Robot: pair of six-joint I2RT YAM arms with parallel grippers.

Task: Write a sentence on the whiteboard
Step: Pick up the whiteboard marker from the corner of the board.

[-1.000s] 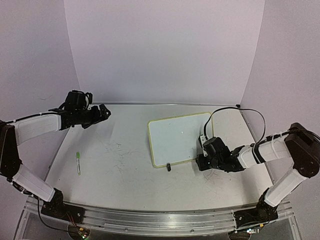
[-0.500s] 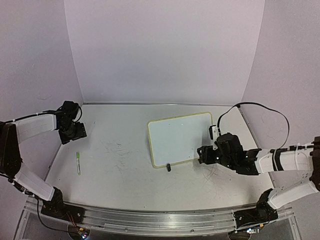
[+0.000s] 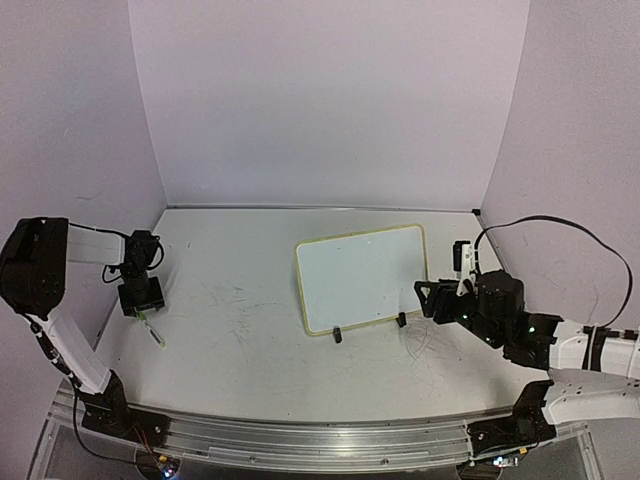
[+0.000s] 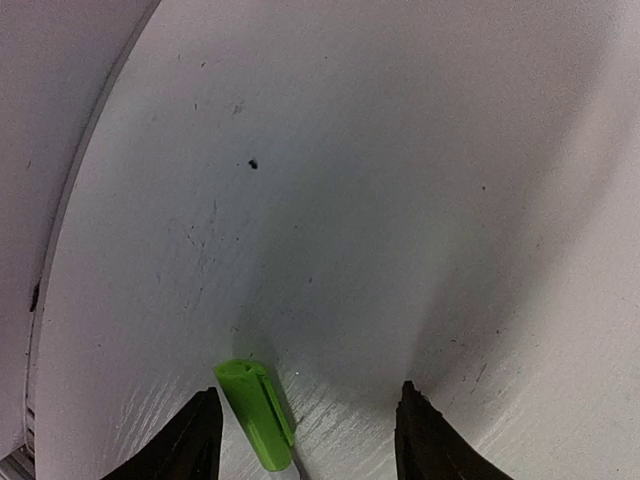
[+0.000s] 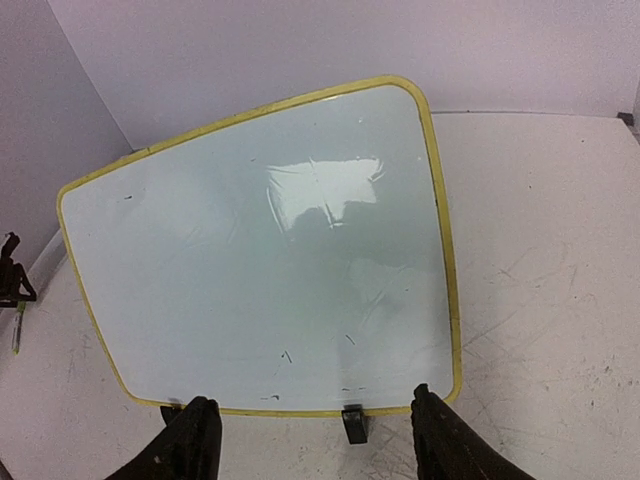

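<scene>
The whiteboard [image 3: 362, 276], with its pale yellow rim and two black clip feet, lies at mid-table. It fills the right wrist view [image 5: 260, 260] and bears no green lettering, only a few tiny dark marks. The sentence is not visible. My right gripper [image 3: 428, 298] is open and empty, just off the board's right near corner, with its fingers [image 5: 192, 440] at the near rim. A green-capped marker [image 3: 153, 331] lies on the table at far left. My left gripper [image 3: 143, 311] is open above it, with the green cap [image 4: 254, 412] lying between its fingers [image 4: 428, 440], nearer the left one.
The scratched white tabletop [image 3: 240, 320] is enclosed by pale walls at the back and both sides. The left wall [image 4: 50, 120] stands close beside my left gripper. A black clip foot [image 5: 354, 423] sits between my right fingers.
</scene>
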